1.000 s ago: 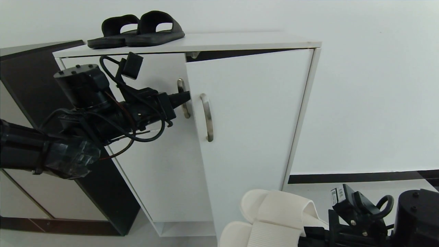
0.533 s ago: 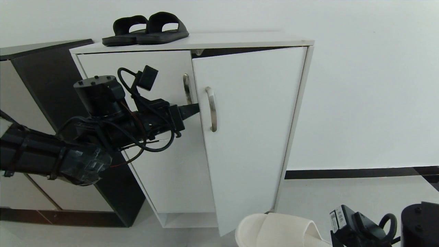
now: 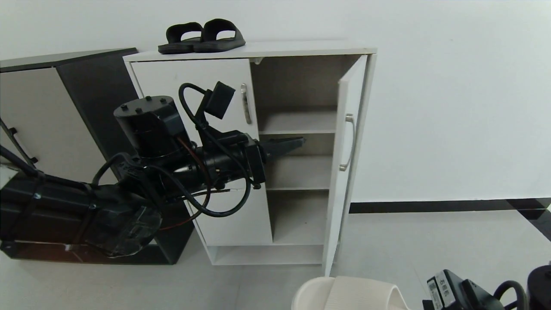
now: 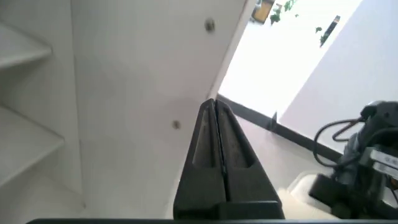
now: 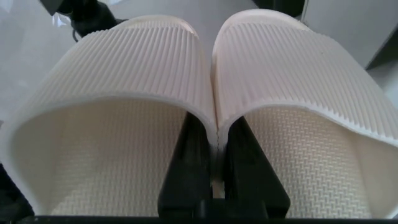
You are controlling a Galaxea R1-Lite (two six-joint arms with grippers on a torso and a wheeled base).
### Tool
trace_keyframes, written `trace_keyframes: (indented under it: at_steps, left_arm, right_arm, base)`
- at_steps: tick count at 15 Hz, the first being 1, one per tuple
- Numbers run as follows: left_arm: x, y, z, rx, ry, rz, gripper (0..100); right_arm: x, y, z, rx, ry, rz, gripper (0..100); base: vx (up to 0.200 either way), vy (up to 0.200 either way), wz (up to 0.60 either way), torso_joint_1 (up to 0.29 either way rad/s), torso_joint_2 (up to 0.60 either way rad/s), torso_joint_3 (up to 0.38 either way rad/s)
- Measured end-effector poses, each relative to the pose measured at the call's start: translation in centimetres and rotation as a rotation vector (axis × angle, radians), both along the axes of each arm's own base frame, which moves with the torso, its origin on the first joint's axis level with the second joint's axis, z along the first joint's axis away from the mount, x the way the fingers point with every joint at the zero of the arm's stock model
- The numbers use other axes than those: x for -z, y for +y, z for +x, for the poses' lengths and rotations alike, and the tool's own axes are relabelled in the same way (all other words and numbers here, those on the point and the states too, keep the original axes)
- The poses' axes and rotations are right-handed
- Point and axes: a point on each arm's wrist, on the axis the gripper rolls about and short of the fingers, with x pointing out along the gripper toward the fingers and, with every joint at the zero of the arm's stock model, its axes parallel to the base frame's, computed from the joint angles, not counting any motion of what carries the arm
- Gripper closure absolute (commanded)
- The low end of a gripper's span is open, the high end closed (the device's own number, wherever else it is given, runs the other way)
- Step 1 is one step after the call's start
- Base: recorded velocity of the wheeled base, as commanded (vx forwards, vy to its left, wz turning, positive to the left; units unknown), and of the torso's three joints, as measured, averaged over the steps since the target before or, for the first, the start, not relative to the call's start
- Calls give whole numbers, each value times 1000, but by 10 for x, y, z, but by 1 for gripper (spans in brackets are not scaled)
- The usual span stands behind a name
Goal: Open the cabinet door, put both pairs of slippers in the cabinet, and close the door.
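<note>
Left gripper (image 3: 299,141) has its two fingers pressed tight together and holds nothing. It points into the open side of the white cabinet (image 3: 301,46), near the shelves. The right door (image 3: 338,215) stands wide open. The right gripper (image 5: 216,130) pinches the white slippers (image 5: 124,81) together, low down in front of the cabinet. The black slippers (image 3: 201,36) sit on top of the cabinet.

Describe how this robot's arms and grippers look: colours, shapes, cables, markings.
Both arms are black. The left arm has a round motor housing with screws on top, looping black cables, a thin red wire and clear plastic wrap. The left gripper has slim tapering fingers. The right arm carries a white printed label and a cable loop. The right gripper has flat black fingers.
</note>
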Motion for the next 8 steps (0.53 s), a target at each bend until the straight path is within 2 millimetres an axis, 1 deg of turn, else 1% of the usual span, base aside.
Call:
trace_keyframes:
  at_steps: [2, 4, 6, 8]
  left_arm:
    - [1, 11, -3, -30, 11, 2, 100]
    - [-4, 26, -9, -74, 5, -5, 100]
    - [-14, 46, -19, -145, -15, -20, 100]
    - [-28, 64, -40, -260, -23, -38, 100]
  right_arm:
    - [-5, 4, 4, 27, -11, 16, 100]
    - [-11, 14, 13, 130, -23, 27, 100]
    - [-21, 38, 24, 307, -24, 61, 100]
    - [-26, 70, 41, 489, -30, 89, 100]
  base:
    - [0, 0, 0, 0, 0, 0]
    - [0, 0, 0, 0, 0, 0]
    - [0, 0, 0, 0, 0, 0]
    - [0, 0, 0, 0, 0, 0]
